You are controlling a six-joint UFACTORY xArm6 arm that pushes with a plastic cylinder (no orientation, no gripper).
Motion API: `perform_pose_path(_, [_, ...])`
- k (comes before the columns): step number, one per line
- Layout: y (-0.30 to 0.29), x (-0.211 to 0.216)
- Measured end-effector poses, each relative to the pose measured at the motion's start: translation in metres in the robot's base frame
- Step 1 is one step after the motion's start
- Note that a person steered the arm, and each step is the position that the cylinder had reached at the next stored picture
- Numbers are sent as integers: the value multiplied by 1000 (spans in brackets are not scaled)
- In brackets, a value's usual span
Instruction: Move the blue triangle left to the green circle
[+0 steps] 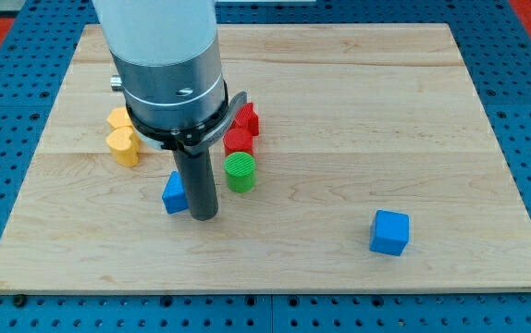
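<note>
The blue triangle [174, 193] lies on the wooden board [339, 111], left of centre. The green circle [240, 173] stands to its right, a short gap away. My tip [204, 216] rests on the board between them, touching or almost touching the triangle's right side and a little lower left of the green circle. The arm's body hides the board above the tip.
A red circle [239, 141] and a red block [247, 118] stand just above the green circle. A yellow block [124, 146] and an orange-yellow block [117, 118] lie at the left. A blue cube [389, 231] sits at the lower right.
</note>
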State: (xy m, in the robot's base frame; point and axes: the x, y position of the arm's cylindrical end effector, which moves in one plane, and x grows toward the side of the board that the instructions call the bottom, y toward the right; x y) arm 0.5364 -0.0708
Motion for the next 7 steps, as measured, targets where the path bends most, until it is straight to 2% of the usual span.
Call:
perform_pose_path(1, [-28, 24])
perform_pose_path(2, [-61, 13])
perform_pose_path(4, [-45, -2])
perform_pose_path(7, [-12, 15])
